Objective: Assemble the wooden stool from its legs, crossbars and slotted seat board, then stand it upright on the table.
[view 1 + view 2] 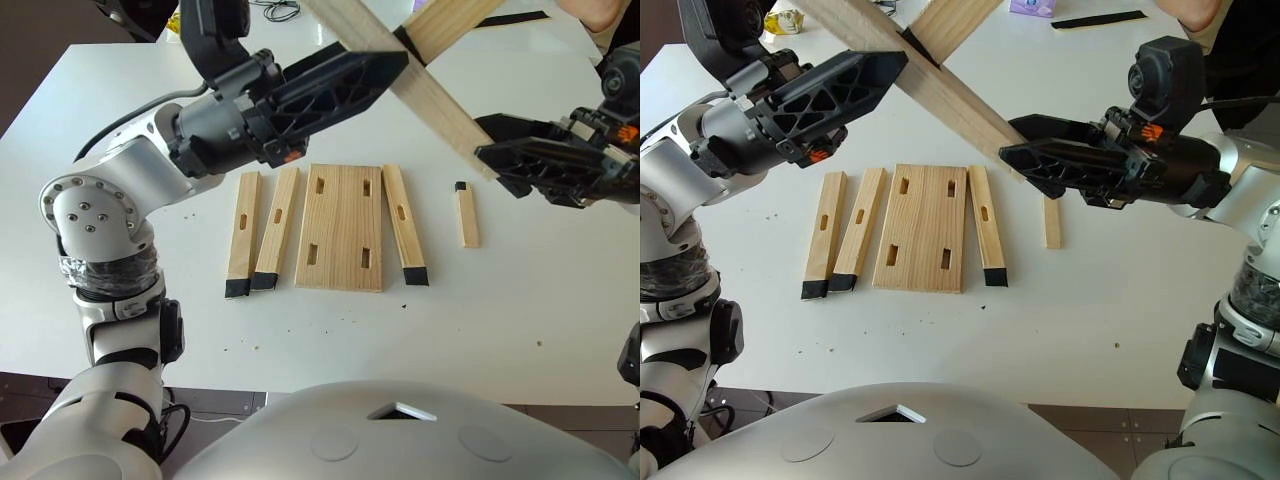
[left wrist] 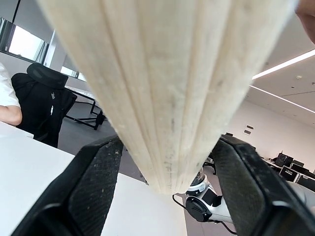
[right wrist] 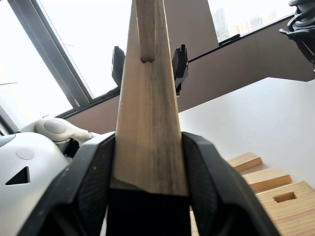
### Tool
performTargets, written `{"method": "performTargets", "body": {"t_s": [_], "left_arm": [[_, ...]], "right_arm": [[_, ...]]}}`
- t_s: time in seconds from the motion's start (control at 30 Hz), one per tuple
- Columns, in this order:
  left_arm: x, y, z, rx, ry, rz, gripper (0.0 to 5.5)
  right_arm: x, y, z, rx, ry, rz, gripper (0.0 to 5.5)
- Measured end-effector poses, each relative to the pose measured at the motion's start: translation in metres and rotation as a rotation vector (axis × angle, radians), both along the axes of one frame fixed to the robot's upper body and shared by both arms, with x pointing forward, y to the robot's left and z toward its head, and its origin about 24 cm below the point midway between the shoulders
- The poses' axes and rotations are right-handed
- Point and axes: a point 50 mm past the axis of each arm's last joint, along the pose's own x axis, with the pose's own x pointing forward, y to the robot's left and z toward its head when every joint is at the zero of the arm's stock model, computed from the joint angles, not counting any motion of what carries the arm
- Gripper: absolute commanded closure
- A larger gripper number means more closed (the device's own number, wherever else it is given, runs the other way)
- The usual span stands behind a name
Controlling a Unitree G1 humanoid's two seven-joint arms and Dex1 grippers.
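Note:
Above the table, a long wooden leg (image 1: 430, 95) slants between my two grippers. A crossbar (image 1: 450, 20) sticks out of its slot near the upper end. My left gripper (image 1: 395, 62) is shut on the leg's upper part, right beside the crossbar joint. Lower down, my right gripper (image 1: 485, 155) is shut on the black-tipped end (image 3: 147, 206). The slotted seat board (image 1: 342, 227) lies flat on the table. Two legs (image 1: 244, 232) (image 1: 276, 226) rest to its left and one leg (image 1: 404, 223) to its right. A short crossbar (image 1: 467, 215) lies farther right.
The white table (image 1: 520, 320) has bare room in front of the parts and on its right. A black strip (image 1: 510, 20) and a small purple packet (image 1: 1035, 8) lie at the far edge. A cable (image 1: 280, 10) coils at the back.

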Motion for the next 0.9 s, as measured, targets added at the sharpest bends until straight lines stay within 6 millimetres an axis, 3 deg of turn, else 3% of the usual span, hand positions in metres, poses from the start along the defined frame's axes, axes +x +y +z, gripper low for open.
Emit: {"method": "performTargets", "body": {"t_s": [0.8,0.9], "left_arm": [[-0.0004,-0.0028,-0.0004,0.015,0.000,-0.019,2.35],[-0.0005,-0.0033,-0.0005,0.014,0.002,-0.023,2.79]], "right_arm": [[-0.0030,0.0011,-0.0041,-0.011,-0.003,0.018,3.46],[-0.0031,0.0017,-0.0039,-0.011,-0.009,0.018,3.46]]}}
